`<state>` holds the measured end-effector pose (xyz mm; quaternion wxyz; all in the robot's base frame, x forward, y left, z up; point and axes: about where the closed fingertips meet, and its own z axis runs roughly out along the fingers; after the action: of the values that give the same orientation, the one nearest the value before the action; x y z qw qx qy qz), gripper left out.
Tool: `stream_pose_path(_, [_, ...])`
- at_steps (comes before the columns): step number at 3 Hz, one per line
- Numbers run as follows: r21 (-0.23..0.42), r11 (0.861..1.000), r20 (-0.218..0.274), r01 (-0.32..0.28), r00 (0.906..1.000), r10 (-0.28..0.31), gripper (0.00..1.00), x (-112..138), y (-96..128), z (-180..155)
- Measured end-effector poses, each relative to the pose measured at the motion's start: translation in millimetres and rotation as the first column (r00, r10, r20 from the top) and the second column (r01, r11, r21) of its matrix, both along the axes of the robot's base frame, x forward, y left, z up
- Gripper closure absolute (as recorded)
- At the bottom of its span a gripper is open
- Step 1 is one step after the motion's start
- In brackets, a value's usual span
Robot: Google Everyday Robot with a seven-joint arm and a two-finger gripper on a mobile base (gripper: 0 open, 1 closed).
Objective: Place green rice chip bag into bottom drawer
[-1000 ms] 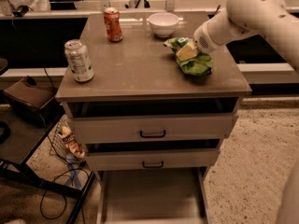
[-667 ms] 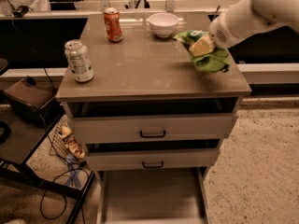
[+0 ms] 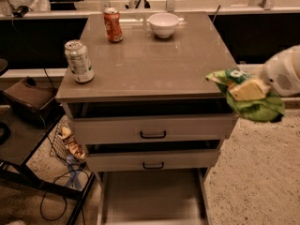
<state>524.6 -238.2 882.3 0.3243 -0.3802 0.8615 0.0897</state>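
My gripper (image 3: 246,89) is shut on the green rice chip bag (image 3: 255,107) and holds it in the air off the cabinet's right edge, a little higher than the cabinet top. The bag is crinkled bright green and hangs below the pale fingers (image 3: 248,88). The white arm (image 3: 283,74) comes in from the right. The bottom drawer (image 3: 151,198) is pulled open at the bottom of the view, left and below the bag, with a plain floor.
On the cabinet top (image 3: 154,62) stand a silver can (image 3: 78,61) at the front left, an orange can (image 3: 112,25) and a white bowl (image 3: 163,24) at the back. Two drawers with black handles (image 3: 153,135) sit above. A dark cart (image 3: 23,125) and cables lie left.
My gripper has carried the green bag off the cabinet top, to the right, past the cabinet's right edge. The cans and the bowl have not moved.
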Motion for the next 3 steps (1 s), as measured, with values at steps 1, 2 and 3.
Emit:
stream_pose_path(1, [0.086,0.995,-0.159,-0.046,0.9855,0.059,1.0,-81,-55,-81])
stream_pose_path(2, [0.176,0.977,-0.219,-0.118,0.9632,0.156,1.0,-115,-77,-137])
stream_pose_path(3, [0.176,0.977,-0.219,-0.118,0.9632,0.156,1.0,-115,-77,-137])
